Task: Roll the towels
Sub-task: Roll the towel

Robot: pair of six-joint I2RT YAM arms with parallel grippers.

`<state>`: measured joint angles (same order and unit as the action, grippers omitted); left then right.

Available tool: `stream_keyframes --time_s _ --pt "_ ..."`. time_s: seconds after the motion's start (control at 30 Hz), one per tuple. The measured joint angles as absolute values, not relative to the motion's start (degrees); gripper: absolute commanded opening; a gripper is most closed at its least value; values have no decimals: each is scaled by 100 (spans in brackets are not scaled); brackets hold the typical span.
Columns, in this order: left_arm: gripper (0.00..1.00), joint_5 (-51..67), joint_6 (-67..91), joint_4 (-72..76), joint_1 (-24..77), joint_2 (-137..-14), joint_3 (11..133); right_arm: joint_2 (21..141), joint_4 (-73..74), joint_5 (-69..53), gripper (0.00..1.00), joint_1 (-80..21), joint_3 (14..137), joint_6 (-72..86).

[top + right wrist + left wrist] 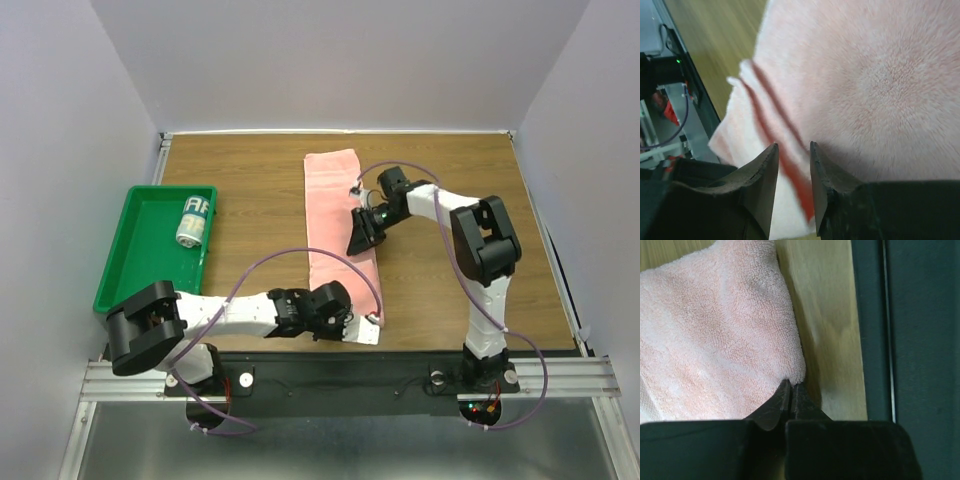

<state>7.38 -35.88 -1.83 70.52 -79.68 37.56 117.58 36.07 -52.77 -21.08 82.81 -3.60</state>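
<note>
We are starting to roll the salmon-pink towel (335, 215), which lies lengthwise on the worktop (250, 190): the left gripper (791, 390) has its jaws together at the near corner, the right gripper (792, 147) has its jaws apart above the middle, and next that near end needs turning over.

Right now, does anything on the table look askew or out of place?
The pink towel lies kinked: its near half slants rightward off the far half's line, so the strip is not straight. The left gripper pinches its near corner. Nothing else stands out.
</note>
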Motion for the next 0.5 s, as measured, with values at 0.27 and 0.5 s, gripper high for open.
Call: stream_keyframes --time_s 0.27,0.5 --pt "0 1826 -3494 -1044 6036 -7968 4550 12066 3439 -5450 29 -2493 7647 -305" --pt "0 2296 -3581 -1273 5258 -8204 5247 12020 3317 -5531 28 -2508 7441 -381"
